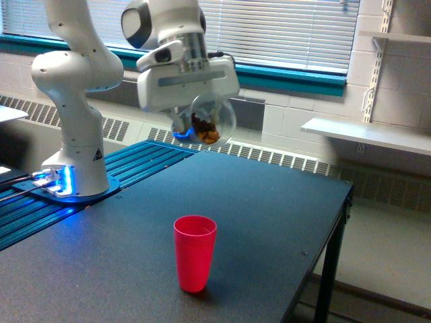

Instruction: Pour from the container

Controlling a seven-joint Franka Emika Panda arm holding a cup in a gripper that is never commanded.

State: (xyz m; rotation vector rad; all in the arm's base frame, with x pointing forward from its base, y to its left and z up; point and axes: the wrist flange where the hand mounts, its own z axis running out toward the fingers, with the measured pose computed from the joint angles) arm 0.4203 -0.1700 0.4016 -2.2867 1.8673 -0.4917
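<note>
Pouring cleanly means the clear container (204, 124), clamped in the gripper (195, 120) with brown bits inside and hanging at about 12 o'clock above the red cup (194, 253), should be lined up first, then tipped slowly.

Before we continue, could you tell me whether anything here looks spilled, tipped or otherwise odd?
Nothing stands out: the clear rounded plastic jar with brown bits hangs tilted in the pincer, the red plastic tumbler stands upright, and nothing is spilled.

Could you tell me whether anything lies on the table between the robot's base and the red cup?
Nothing does. In the exterior view, the dark tabletop between the robot base and the red cup is bare; the clear container hangs above it.
</note>
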